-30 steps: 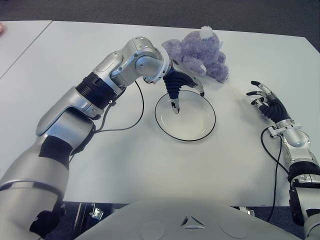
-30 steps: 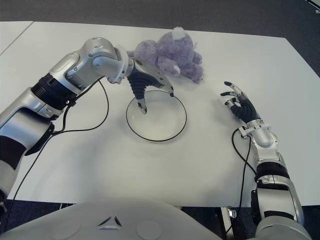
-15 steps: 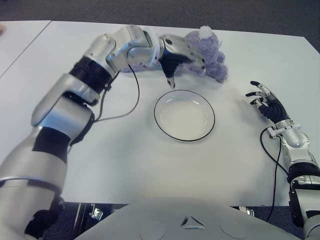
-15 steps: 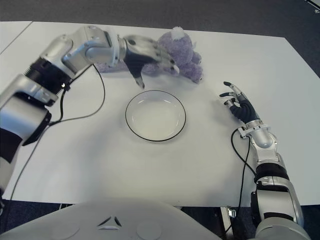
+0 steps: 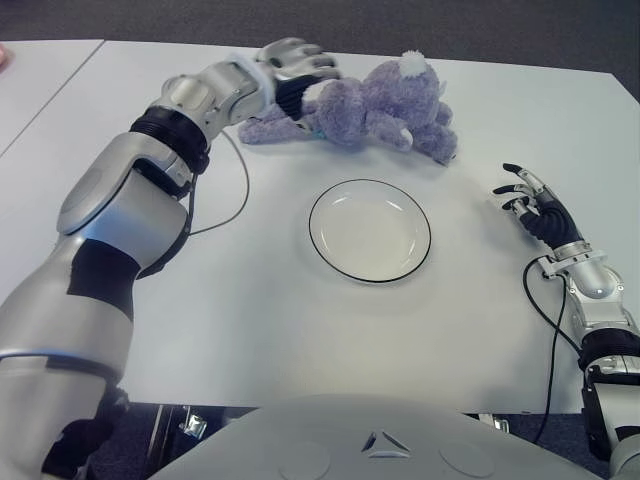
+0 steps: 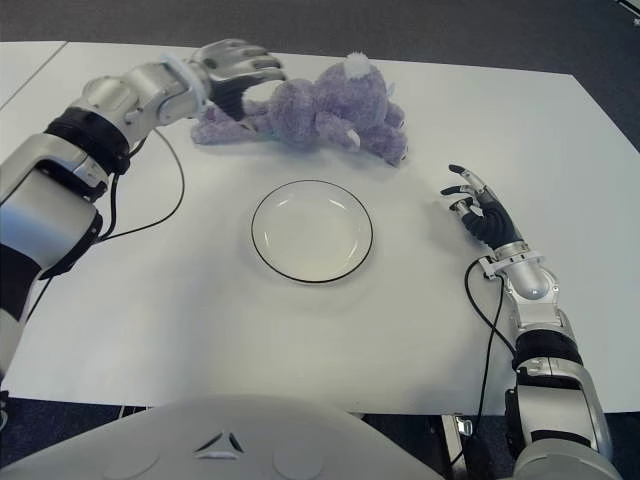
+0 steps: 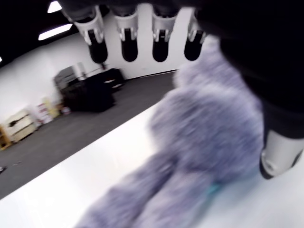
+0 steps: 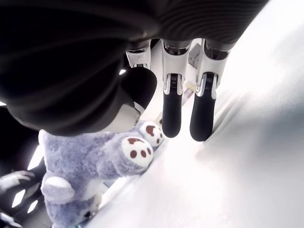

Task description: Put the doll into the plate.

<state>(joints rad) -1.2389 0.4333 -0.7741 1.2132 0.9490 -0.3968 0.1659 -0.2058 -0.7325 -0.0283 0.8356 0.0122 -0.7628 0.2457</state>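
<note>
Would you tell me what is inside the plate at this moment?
Nothing: the plate shows only its bare white inside. The doll lies beyond it, under the open left hand.

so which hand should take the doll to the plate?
Left. The left hand is already over the doll, fingers open, not yet closed on it. The right hand shows open, off to the plate's right, farther from the doll.
</note>
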